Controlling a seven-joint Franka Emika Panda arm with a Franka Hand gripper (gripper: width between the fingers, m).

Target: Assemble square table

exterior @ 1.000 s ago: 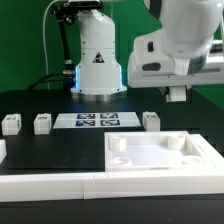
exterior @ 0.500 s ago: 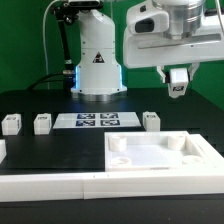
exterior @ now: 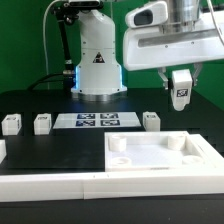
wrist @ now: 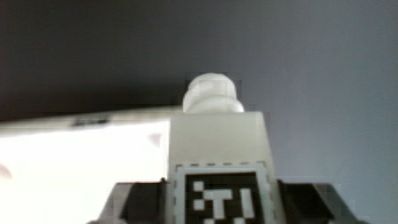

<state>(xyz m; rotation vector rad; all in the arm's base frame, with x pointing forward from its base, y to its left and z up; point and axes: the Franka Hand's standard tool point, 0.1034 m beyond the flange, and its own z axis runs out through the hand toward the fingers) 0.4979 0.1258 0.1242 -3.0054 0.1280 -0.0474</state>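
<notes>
Exterior view: the gripper (exterior: pixel 181 92) is clamped on a short white leg post (exterior: pixel 181 87). The post hangs upright in mid-air with its black-and-white tag facing the camera, well above the black worktop (exterior: pixel 30 100). In the wrist view the post fills the space between the jaws, its narrower rounded end pointing away from the hand.

Below and in front lies the square slab (exterior: pixel 160 158), flat on the worktop. Its far corner socket (exterior: pixel 182 143) on the exterior view's right sits near the line under the held post. Three more leg posts (exterior: pixel 42 122) wait in a row behind the slab, two on one side of the marker board (exterior: pixel 97 121) and one on the other.

The step in hand appears to be carrying a leg to the slab. The next move likely calls for centring the post's end over a socket, lowering it straight, then seating it with a twist.

The wrist points straight down at the exterior view's upper right. The arm rises out of frame, and the robot's base (exterior: pixel 97 62) stands at the rear.
</notes>
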